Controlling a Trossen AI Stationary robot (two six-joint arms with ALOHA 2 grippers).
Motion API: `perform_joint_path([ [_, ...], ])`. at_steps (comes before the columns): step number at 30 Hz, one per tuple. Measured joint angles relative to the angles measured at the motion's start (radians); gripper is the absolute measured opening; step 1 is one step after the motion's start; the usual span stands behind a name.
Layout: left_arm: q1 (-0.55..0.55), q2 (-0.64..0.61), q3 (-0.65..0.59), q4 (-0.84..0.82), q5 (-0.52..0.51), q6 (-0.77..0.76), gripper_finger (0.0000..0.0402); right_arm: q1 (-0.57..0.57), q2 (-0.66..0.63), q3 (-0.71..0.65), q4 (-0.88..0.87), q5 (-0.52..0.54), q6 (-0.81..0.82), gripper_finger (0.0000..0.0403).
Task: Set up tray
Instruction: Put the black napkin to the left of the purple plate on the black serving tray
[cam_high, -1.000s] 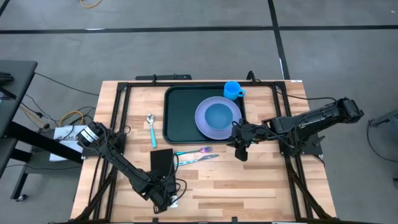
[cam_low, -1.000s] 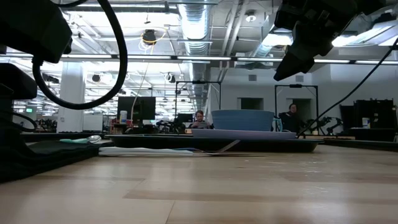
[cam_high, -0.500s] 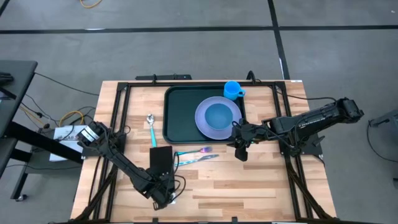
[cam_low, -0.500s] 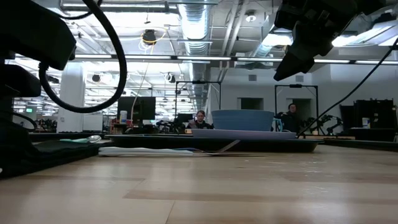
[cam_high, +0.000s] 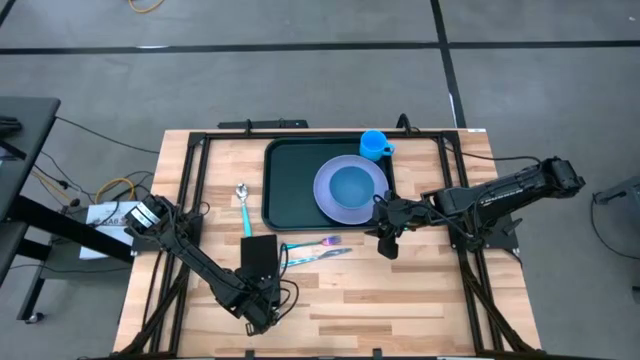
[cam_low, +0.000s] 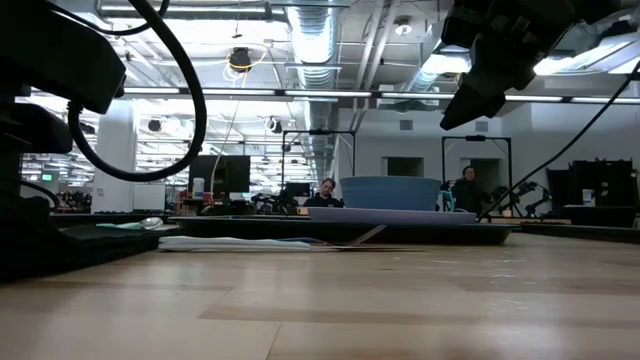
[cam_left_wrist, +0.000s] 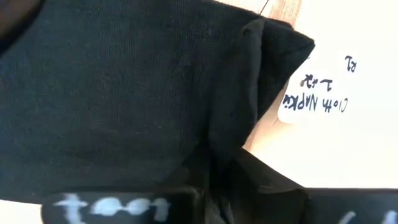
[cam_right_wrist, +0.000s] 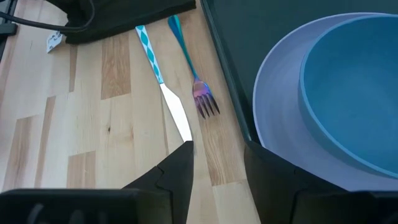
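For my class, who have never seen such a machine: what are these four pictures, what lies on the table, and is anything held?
Two dark robot arms work at a wooden table. One picture looks straight down, one level across the tabletop, and two come from the wrists.

A green tray carries a lavender plate with a blue bowl; a blue cup stands at its far corner. Beside it lie a spoon, fork, knife and black cloth napkin.

The right gripper hovers open by the tray, holding nothing. The left gripper is low by the napkin.
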Motion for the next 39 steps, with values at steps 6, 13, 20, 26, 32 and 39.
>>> perform_joint_path([
  [6, 0.0, 0.0, 0.0, 0.011, -0.002, -0.007, 0.0013, 0.0, 0.0, 0.0, 0.0, 0.0, 0.0, 0.0133],
  [13, -0.002, 0.0, -0.002, 0.017, 0.0, -0.043, 0.0031, 0.0, 0.0, 0.0, 0.0, 0.0, 0.0, 0.0134],
  [20, -0.004, 0.007, 0.043, -0.036, -0.005, -0.013, 0.0008, 0.0, 0.0, 0.0, 0.0, 0.0, -0.013, 0.0133],
  [26, -0.002, 0.016, 0.154, -0.166, -0.033, 0.041, 0.0004, 0.0, 0.0, 0.0, 0.0, 0.0, -0.016, 0.0134],
  [32, -0.002, 0.014, 0.272, -0.315, -0.053, 0.062, 0.0002, 0.0, 0.0, 0.0, 0.0, 0.0, -0.016, 0.0134],
  [39, -0.001, 0.012, 0.43, -0.552, -0.111, 0.055, 0.0001, 0.0, 0.0, 0.0, 0.0, 0.0, -0.016, 0.0133],
])
